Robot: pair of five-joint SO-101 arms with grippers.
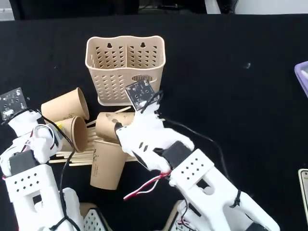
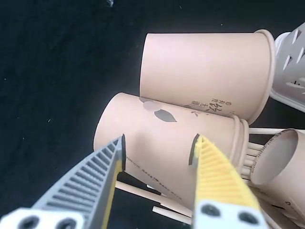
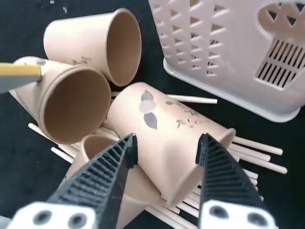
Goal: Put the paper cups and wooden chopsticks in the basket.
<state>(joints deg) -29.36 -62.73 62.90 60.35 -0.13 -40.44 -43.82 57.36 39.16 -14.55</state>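
Observation:
Several brown paper cups lie on their sides in front of the beige basket (image 1: pixel 125 67), on a scatter of wooden chopsticks (image 1: pixel 79 156). My left gripper (image 2: pixel 159 152) is open, its fingers on either side of one lying cup (image 2: pixel 162 136), with another cup (image 2: pixel 205 71) just beyond it. My right gripper (image 3: pixel 167 148) is open too and straddles the cup (image 3: pixel 167 129) nearest the basket (image 3: pixel 228 47). In the high view the left gripper (image 1: pixel 57 132) is at the left cup (image 1: pixel 77 134) and the right gripper (image 1: pixel 118 130) at the middle cup (image 1: pixel 107 126).
A fourth cup (image 1: pixel 107 166) lies closest to the arms' bases, and the far-left cup (image 1: pixel 65 106) rests by the basket's corner. Black cloth covers the table. A purple object (image 1: pixel 302 77) sits at the right edge.

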